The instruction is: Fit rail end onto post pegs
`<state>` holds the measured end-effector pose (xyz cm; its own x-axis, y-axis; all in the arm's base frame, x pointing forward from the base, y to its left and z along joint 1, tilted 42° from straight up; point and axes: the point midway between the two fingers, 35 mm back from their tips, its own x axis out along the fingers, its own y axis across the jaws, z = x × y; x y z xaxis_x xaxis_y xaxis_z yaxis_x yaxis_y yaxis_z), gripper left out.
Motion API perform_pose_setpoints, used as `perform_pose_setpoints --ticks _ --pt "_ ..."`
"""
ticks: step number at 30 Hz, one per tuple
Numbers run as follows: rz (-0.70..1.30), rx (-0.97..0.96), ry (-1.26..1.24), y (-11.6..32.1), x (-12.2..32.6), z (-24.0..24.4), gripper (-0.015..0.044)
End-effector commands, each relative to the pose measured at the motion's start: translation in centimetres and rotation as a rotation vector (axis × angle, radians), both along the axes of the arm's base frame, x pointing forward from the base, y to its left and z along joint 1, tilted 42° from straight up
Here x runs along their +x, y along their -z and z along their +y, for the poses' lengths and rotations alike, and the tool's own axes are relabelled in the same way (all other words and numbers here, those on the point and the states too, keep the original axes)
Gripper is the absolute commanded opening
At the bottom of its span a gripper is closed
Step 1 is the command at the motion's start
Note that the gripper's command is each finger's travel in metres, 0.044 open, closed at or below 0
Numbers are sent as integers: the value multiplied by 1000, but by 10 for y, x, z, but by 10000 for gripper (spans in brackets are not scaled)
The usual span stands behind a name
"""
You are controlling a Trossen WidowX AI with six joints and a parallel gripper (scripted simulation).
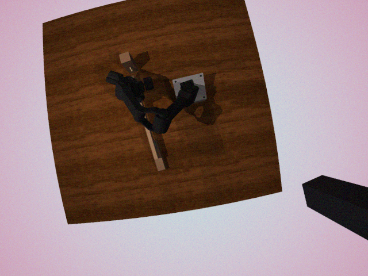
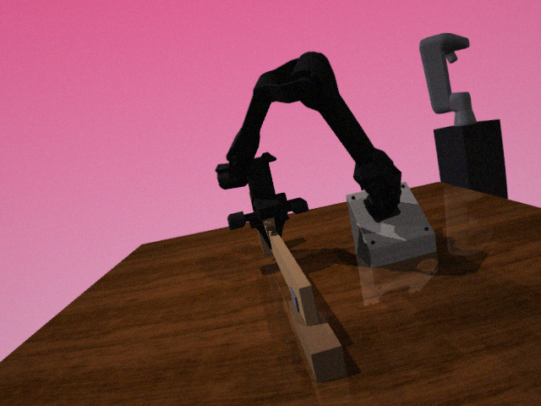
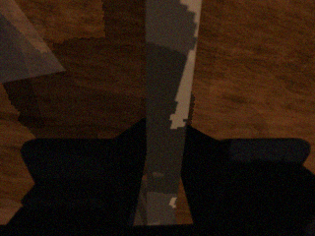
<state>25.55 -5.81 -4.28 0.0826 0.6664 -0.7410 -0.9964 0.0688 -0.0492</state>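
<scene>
My gripper (image 2: pixel 271 239) (image 3: pixel 158 123) is shut on the wooden rail (image 1: pixel 150 141) (image 2: pixel 290 266) (image 3: pixel 167 88) close to its post end. That end is held up off the table. The far end stands on the low footboard block (image 1: pixel 160 165) (image 2: pixel 328 342), and the rail looks roughly level. The short post (image 1: pixel 125 57) (image 2: pixel 264 244) stands just beyond the gripper. Its pegs (image 1: pixel 130 69) show as small light spots on its face in the top view. The fingers and arm hide most of the rail end. I cannot tell whether the end is touching the pegs.
The arm's grey base plate (image 1: pixel 196 77) (image 2: pixel 410 218) stands to the side of the rail, and the arm arches above the rail. A grey arm-like object (image 2: pixel 436 79) stands on a dark pedestal (image 2: pixel 469 157) behind the wooden table (image 1: pixel 89 178) (image 2: pixel 131 331).
</scene>
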Motion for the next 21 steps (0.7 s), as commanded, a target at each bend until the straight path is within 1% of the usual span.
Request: perform_pose_setpoints --ticks 1,21 --pt "-3 -5 2 0 1 -3 0" --pt "-4 -5 2 5 1 -8 0"
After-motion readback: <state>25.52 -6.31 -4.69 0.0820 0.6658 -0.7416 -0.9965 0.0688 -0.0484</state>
